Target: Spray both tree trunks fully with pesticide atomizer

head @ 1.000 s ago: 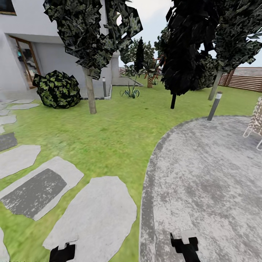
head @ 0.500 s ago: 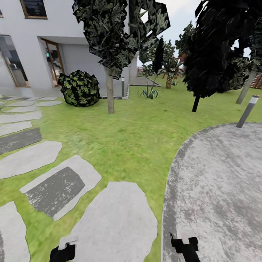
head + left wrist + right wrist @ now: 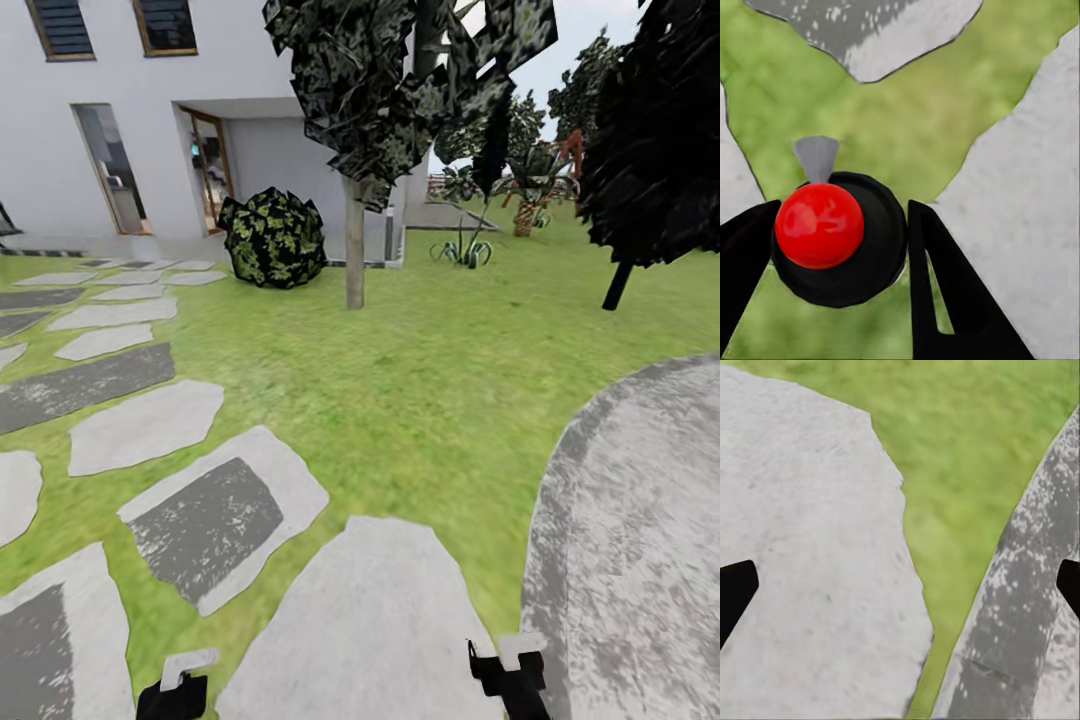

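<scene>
my left gripper [image 3: 840, 247] is clamped on the pesticide atomizer [image 3: 838, 240], carried ready for spraying the tree trunk [image 3: 354, 245] ahead.

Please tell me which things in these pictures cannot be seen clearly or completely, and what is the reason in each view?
- Pesticide atomizer, left wrist view: its body is hidden under its red top, seen end-on between the left gripper fingers.
- Right gripper, right wrist view: fingers cut off by both side edges.
- Tree, head view: its crown is cut by the top edge.
- Round paving, head view: cut by the right edge.
</scene>
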